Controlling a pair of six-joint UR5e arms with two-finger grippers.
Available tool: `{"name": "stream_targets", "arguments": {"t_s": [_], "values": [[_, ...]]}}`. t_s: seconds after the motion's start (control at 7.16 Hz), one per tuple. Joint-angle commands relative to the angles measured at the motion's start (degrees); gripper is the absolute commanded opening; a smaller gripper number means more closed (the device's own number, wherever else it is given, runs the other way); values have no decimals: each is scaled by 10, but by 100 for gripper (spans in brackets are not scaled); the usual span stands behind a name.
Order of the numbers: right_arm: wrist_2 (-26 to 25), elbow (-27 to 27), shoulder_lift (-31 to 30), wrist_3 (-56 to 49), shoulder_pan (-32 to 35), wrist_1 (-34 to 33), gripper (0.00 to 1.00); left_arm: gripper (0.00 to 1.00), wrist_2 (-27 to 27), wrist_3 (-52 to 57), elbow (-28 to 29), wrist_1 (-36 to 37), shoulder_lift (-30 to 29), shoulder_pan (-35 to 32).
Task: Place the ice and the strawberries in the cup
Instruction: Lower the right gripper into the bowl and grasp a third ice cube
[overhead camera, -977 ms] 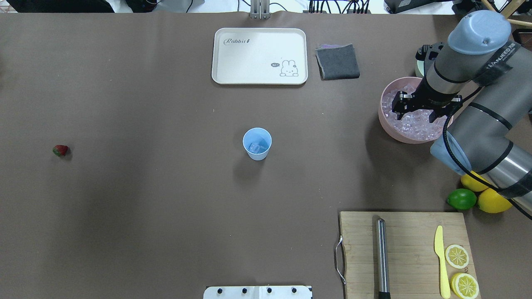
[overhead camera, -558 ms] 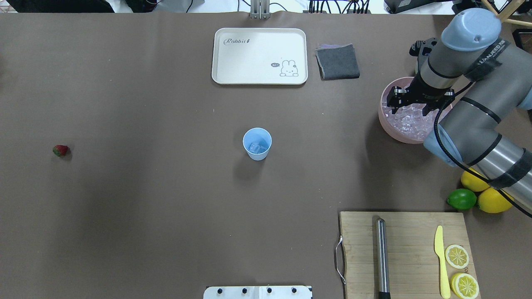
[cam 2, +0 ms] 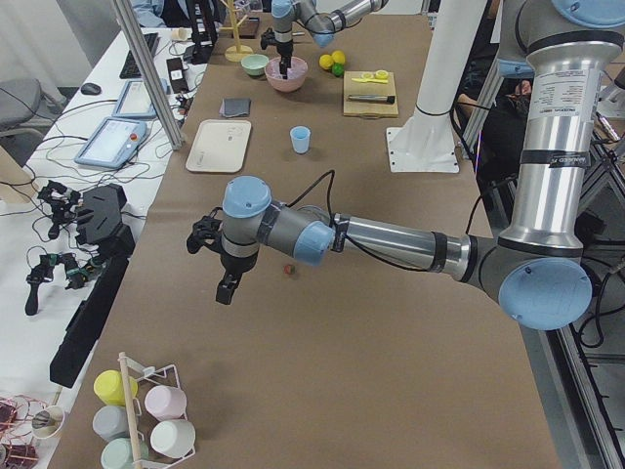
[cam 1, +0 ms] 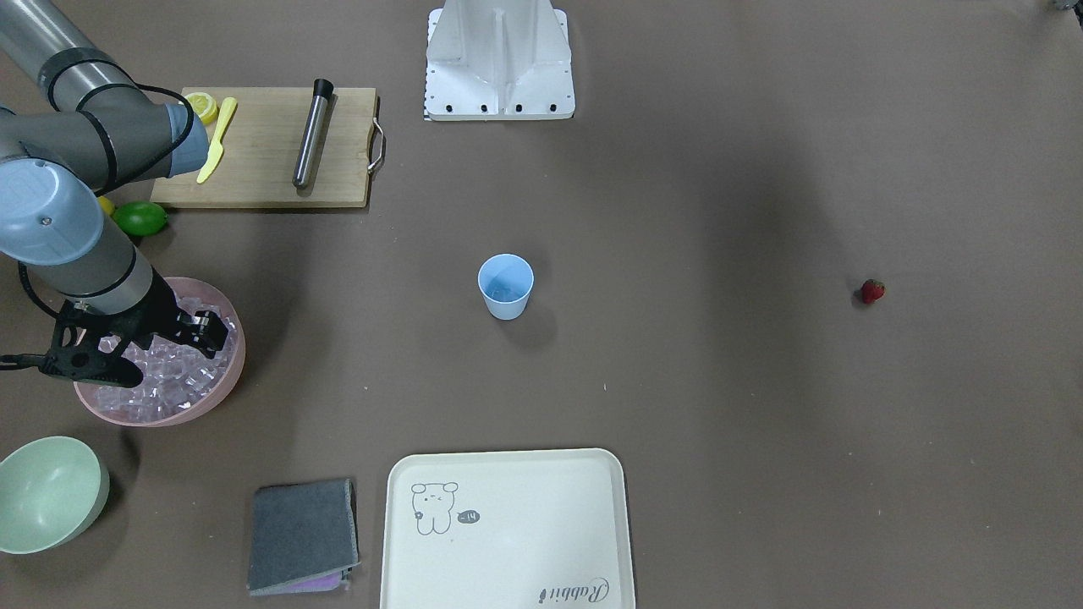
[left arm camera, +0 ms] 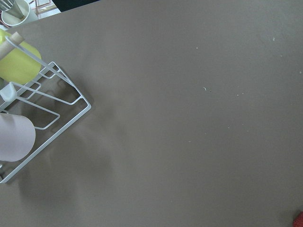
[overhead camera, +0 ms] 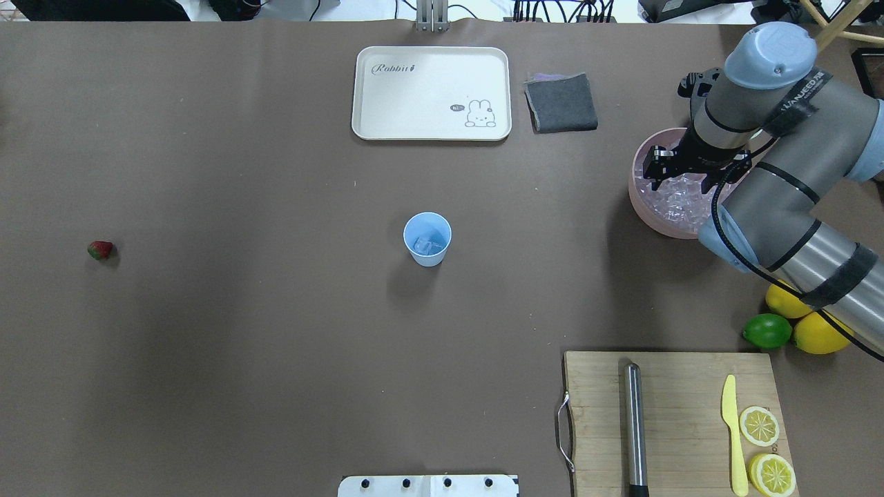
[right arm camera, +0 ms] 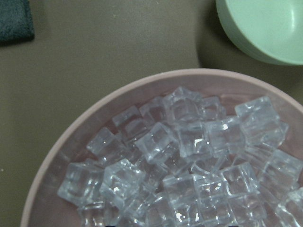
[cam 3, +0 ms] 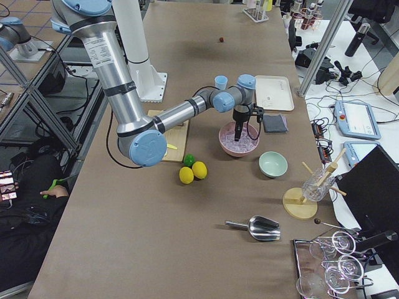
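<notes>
The word "Rabbit" is printed in dark cursive script in one corner of the cream tray [overhead camera: 428,90]; in the front-facing view it is seen upside down. Beside the rabbit drawing [overhead camera: 480,114] in the opposite corner of the tray, a small dark speech bubble [overhead camera: 457,108] is printed, and its tiny light lettering appears to read "hi". Pale capital letters are carried on a black strap [overhead camera: 801,96] wrapped around the right arm [overhead camera: 780,186]; they seem to read "WANJEED", though the ends cannot be made out. No other writing can be read.
</notes>
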Motion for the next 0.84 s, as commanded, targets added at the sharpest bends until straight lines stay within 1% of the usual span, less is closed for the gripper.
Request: {"name": "stream_targets", "arguments": {"t_s": [0.0, 0.28, 0.7], "values": [[0, -1, 0, 2, -4, 0, 81, 98, 1, 0, 5, 0, -7, 0], [1, 0, 3, 5, -7, 0, 70, 98, 1, 0, 8, 0, -12, 0], [0, -1, -5, 4, -11, 0, 70, 98, 0, -1, 7, 0, -12, 0]]}}
